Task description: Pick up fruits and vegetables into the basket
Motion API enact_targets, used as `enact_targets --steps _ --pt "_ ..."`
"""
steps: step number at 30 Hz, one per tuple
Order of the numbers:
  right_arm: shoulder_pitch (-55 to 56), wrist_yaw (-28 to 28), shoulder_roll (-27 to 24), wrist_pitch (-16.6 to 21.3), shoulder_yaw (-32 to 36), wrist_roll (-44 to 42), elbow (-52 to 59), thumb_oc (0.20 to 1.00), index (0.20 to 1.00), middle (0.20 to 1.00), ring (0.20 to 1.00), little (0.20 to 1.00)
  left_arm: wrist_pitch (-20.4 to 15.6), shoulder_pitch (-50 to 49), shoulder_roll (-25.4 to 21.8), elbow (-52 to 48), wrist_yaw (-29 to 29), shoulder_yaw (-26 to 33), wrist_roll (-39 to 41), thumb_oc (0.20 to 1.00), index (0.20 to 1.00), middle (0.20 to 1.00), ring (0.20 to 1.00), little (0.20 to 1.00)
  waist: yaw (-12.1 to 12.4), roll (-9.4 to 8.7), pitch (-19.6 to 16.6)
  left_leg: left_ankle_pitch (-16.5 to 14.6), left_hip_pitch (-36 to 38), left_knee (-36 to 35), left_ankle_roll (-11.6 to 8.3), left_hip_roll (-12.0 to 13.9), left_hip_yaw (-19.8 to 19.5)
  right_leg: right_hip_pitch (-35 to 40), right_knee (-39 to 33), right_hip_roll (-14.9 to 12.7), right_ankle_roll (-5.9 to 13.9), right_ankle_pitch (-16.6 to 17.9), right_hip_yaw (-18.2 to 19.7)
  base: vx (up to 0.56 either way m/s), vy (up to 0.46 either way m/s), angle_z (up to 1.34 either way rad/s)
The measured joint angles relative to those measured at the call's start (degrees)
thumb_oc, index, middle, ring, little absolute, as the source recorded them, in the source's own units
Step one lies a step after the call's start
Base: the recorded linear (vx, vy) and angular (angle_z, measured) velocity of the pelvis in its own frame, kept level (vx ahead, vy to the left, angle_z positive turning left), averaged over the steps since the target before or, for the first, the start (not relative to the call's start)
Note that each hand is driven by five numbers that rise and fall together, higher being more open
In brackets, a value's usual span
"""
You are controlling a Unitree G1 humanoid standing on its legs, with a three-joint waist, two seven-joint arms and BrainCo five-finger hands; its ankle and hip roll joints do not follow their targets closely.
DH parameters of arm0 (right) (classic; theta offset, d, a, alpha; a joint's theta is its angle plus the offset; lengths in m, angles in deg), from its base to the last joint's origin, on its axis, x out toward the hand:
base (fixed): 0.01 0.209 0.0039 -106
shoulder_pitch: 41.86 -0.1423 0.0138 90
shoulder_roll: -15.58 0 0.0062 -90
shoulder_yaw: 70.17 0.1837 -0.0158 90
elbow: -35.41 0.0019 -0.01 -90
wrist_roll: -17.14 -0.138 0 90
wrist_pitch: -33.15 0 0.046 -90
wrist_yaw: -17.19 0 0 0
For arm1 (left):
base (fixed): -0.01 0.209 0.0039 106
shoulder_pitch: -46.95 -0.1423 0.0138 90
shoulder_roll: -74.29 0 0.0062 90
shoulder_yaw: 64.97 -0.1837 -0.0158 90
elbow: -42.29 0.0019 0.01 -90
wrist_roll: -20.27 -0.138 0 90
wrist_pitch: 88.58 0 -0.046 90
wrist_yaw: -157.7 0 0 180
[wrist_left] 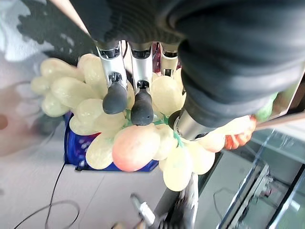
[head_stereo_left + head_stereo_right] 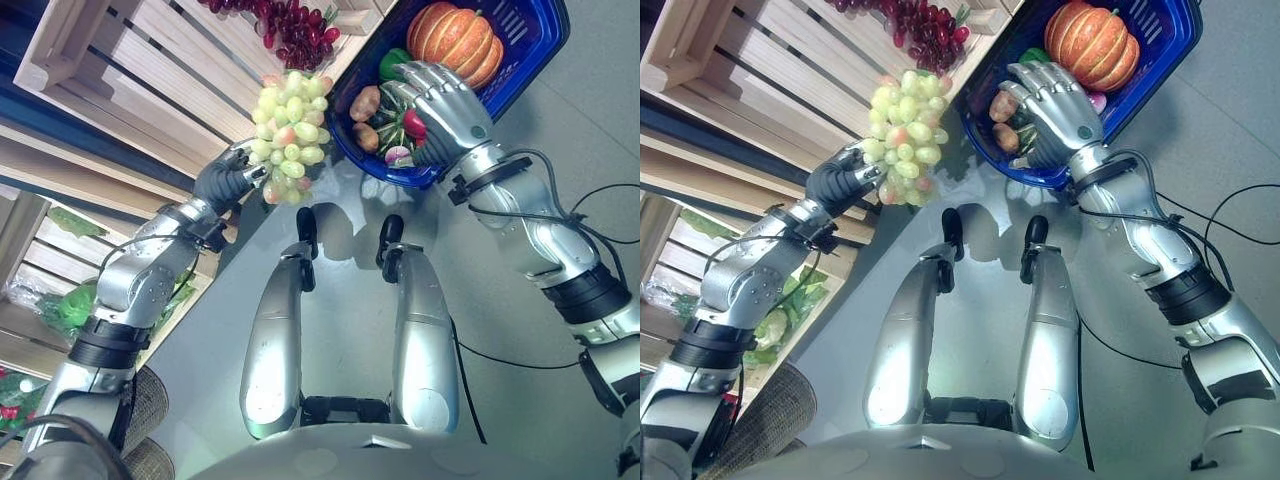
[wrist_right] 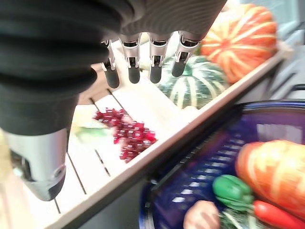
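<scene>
Left wrist view: a bunch of pale green grapes (image 1: 138, 138) is gripped by the curled left hand (image 2: 228, 178). The right hand (image 2: 445, 105) is held open-fingered above the blue plastic basket (image 2: 530, 50).

— What is the left hand (image 2: 228, 180) doing?
— It is reaching up from the lower left, fingers (image 1: 115, 98) and thumb curling round a bunch of green grapes (image 2: 288, 135).
— And the right hand (image 2: 447, 112)?
— It is stretching forward over the blue basket's (image 2: 540, 40) near rim, its fingers relaxed, almost straight, gripping nothing.
</scene>
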Motion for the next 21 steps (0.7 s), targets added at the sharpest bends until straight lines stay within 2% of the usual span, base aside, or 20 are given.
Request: enact_targets --steps 6,14,21 --pt "-2.3 0.9 0.6 2.5 -4.0 -2.2 -0.1 1.000 1.000 1.000 1.000 1.000 2.4 4.0 -2.1 -0.1 3.3 -4.1 -1.3 0.200 0.200 0.200 0.200 0.200 0.2 0.00 0.0 0.0 0.2 0.2 0.03 -0.2 -0.6 0.8 0.0 -0.3 -0.23 0.1 -0.7 0.00 -0.013 0.06" --pt "-5.5 2.5 0.5 3.9 -7.5 -4.3 -0.6 1.000 1.000 1.000 1.000 1.000 4.6 6.9 -4.5 0.0 5.8 -8.1 -4.8 0.200 0.200 0.200 0.200 0.200 0.1 0.00 0.0 0.2 0.5 0.1 0.16 -0.3 -0.5 0.9 0.1 -0.4 -0.21 0.1 -0.8 0.00 0.000 0.00" --pt "-7.3 4.3 0.5 3.9 -10.1 -6.7 -1.6 1.000 1.000 1.000 1.000 1.000 4.8 9.0 -6.5 0.0 8.6 -11.2 -8.3 0.200 0.200 0.200 0.200 0.200 0.0 0.01 0.0 0.2 0.5 0.0 0.13 -0.3 -0.5 0.9 0.1 -0.5 -0.22 0.1 -0.8 0.00 0.000 0.00"
